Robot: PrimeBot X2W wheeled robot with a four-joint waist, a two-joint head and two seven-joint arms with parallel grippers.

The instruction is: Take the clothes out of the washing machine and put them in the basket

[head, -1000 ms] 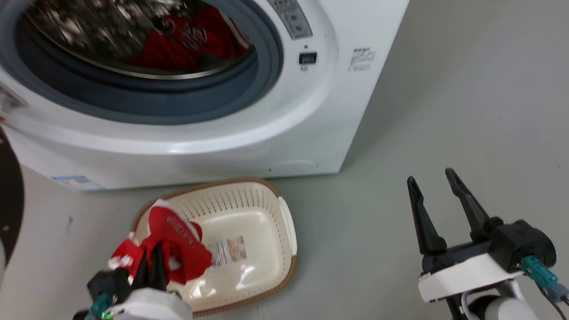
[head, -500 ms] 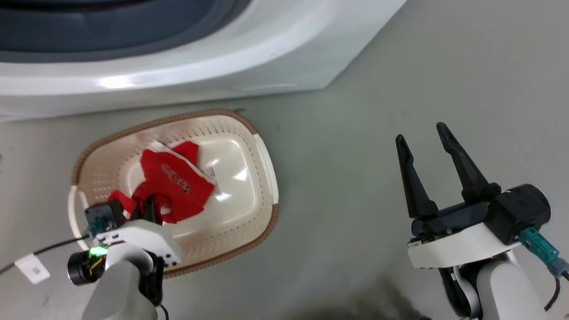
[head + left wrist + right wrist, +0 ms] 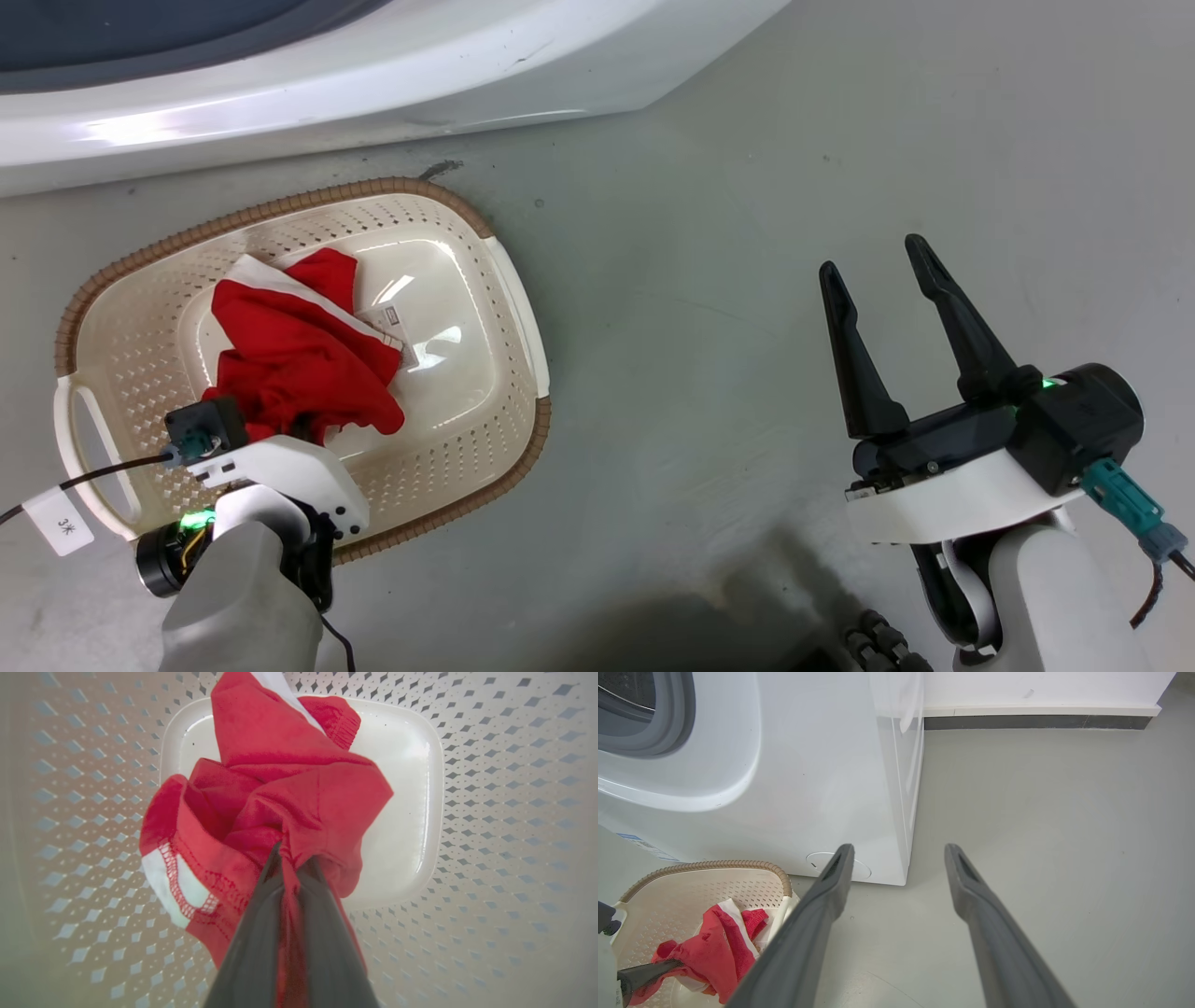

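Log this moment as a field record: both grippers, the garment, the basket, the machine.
left gripper: shut on the red garment, low inside the basket
right gripper: open, holding nothing, above bare floor
red garment: crumpled on the basket bottom, white trim showing
basket: on the floor, just in front of the washing machine
status: one garment in the basket, not yet released
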